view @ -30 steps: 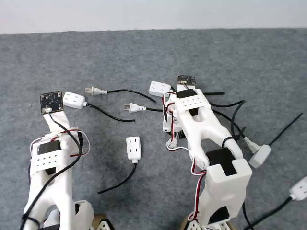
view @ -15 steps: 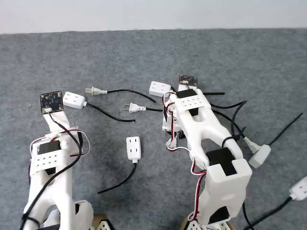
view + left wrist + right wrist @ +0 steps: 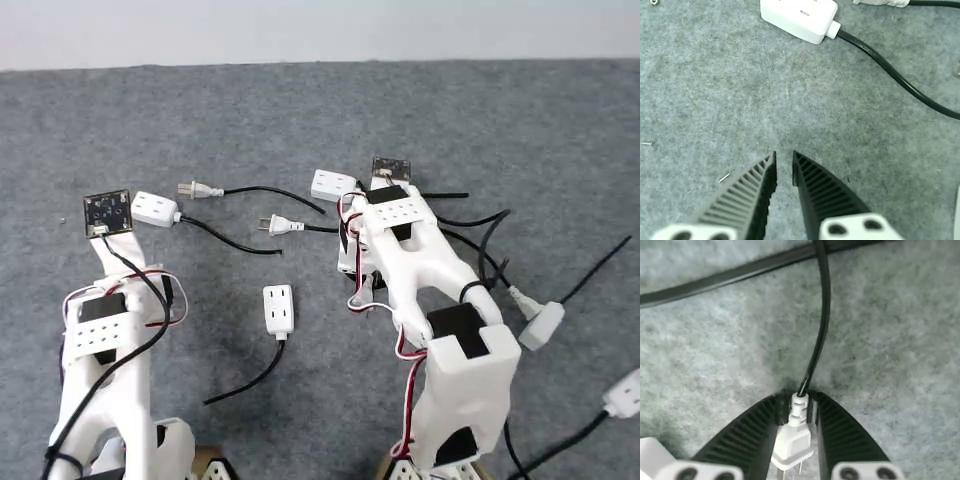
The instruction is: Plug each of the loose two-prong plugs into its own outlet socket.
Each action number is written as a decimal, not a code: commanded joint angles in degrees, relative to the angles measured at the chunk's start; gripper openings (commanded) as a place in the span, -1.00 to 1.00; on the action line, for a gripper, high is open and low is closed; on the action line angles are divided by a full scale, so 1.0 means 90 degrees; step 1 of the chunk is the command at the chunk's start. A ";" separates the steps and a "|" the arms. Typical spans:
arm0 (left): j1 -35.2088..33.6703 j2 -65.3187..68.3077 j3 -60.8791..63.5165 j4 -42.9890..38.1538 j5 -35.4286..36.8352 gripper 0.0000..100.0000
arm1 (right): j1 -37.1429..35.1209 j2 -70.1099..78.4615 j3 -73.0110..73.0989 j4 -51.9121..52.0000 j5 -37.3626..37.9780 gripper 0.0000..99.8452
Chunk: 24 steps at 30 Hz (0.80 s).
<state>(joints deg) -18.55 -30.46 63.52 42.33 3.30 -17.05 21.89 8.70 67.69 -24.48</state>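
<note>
My right gripper (image 3: 796, 400) is shut on a white two-prong plug (image 3: 792, 435), whose black cable (image 3: 820, 315) runs away over the grey carpet. A corner of a white outlet socket (image 3: 650, 455) lies close beside it. My left gripper (image 3: 784, 156) hovers over bare carpet with its fingers almost together and nothing between them. Just beyond it lies a white outlet socket (image 3: 799, 15), also seen from above as the socket (image 3: 155, 208) beside the left arm (image 3: 100, 330). Two loose plugs (image 3: 198, 189) (image 3: 278, 226) lie mid-table. Other sockets (image 3: 332, 184) (image 3: 278, 308) lie near the right arm (image 3: 410, 240).
Black cables (image 3: 480, 250) loop to the right of the right arm. A further plug (image 3: 540, 322) and a socket (image 3: 625, 392) lie at the right edge. A second cable (image 3: 740, 272) crosses beyond the held plug. Small screws (image 3: 724, 177) lie on the carpet.
The right arm has shifted slightly to the left at its lower part. The left arm and the loose plugs and sockets have stayed put.
</note>
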 commanded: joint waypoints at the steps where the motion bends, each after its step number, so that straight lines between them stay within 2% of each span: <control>1: 0.0020 -0.0127 -0.0024 -0.0098 -0.0068 -0.90 | -0.0112 -0.0054 -0.0205 0.0044 -0.0049 -0.81; 5: 0.0020 -0.0127 -0.0024 -0.0098 -0.0068 -0.90 | -0.0132 -0.0054 -0.0166 0.0044 -0.0049 -0.83; 9: 0.0020 -0.0127 -0.0024 -0.0098 -0.0068 -0.90 | -0.0132 0.0083 -0.0186 0.0044 -0.0010 -0.99; 16: 0.0010 -0.0127 -0.0024 -0.0098 -0.0068 -0.90 | -0.0103 0.0103 -0.0156 0.0063 0.0000 -0.98; 22: 0.0010 -0.0127 -0.0024 -0.0098 -0.0068 -0.90 | -0.0093 0.0024 -0.0156 0.0308 0.0400 -0.98; 24: 0.0010 -0.0127 -0.0024 -0.0098 -0.0068 -0.90 | -0.0103 -0.0239 -0.0166 0.0562 0.0781 -0.98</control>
<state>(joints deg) -18.55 -30.46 63.52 42.33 3.30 -17.32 22.51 8.53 69.54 -21.49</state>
